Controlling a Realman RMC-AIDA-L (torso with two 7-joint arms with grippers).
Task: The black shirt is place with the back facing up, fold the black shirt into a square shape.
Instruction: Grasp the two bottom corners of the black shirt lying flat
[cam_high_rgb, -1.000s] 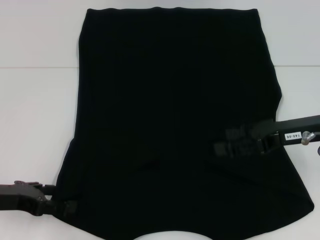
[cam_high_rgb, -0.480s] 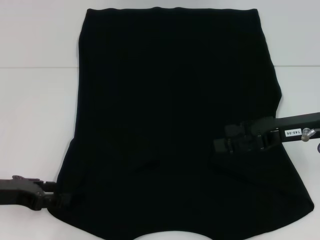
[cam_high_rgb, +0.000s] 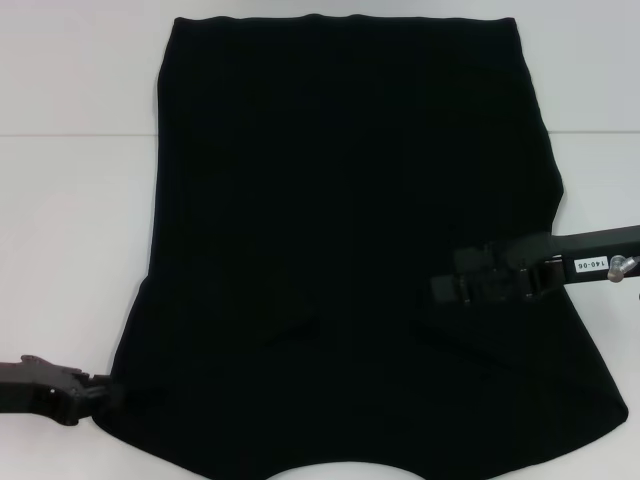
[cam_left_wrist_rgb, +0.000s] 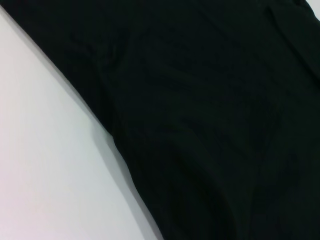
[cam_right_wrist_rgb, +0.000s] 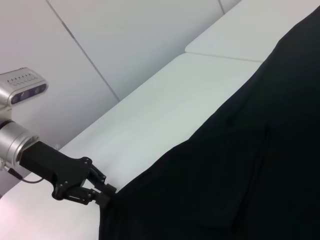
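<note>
White table (cam_high_rgb: 70, 230), smooth, seam line across far part; pale panelled wall (cam_right_wrist_rgb: 125, 45) behind. Black shirt (cam_high_rgb: 350, 250) spread flat over table centre, matte soft fabric, few shallow creases, curved near hem. Left gripper (cam_high_rgb: 100, 398) at shirt's near-left corner, fingertips touching fabric edge; jaws about half open, closing, grip on cloth unclear. Right gripper (cam_high_rgb: 445, 288) over shirt's right side; jaws open, how far cannot tell.

A small white label (cam_high_rgb: 586, 267) on the right arm reads roughly "140-06".
</note>
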